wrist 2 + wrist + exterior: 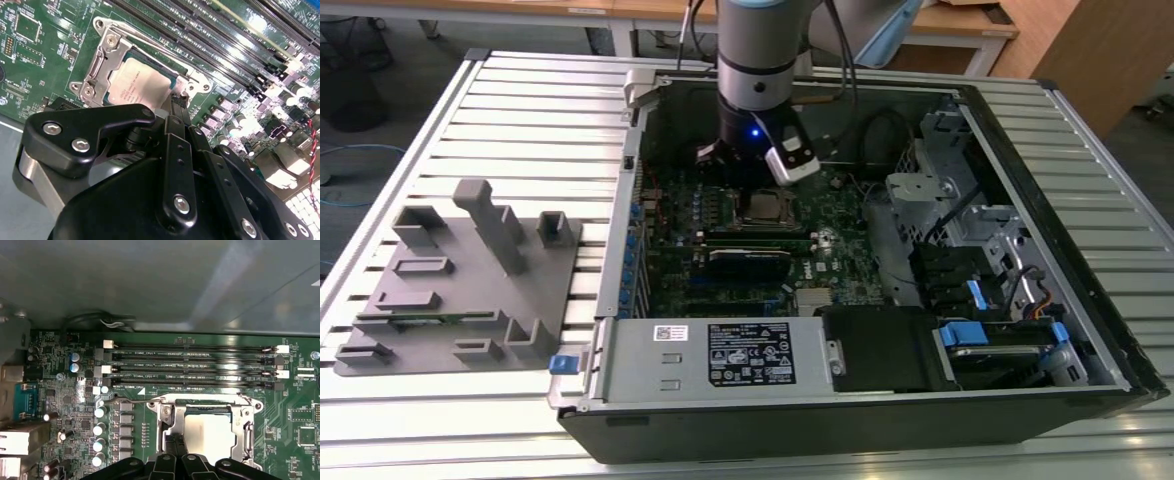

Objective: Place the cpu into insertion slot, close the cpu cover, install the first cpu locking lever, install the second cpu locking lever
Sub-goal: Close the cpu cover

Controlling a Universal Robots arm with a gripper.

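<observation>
On the gray tabletop (pixel 494 100) lies an open computer (pixel 854 430), and in it the cpu (pixel 140 82) sits flat inside the cover (pixel 107 55), with the pincer (pixel 178 102), which looks shut and empty, just beside the cover's edge, so it should push slowly and straight.

The cpu (pixel 142 82), a pale silver square, lies flat in the insertion slot (pixel 740 212) on the green board (pixel 165 340), just above the centre of the exterior view. The cpu cover (pixel 102 55), a silvery frame, lies down around it, the chip's top showing through its window.
</observation>
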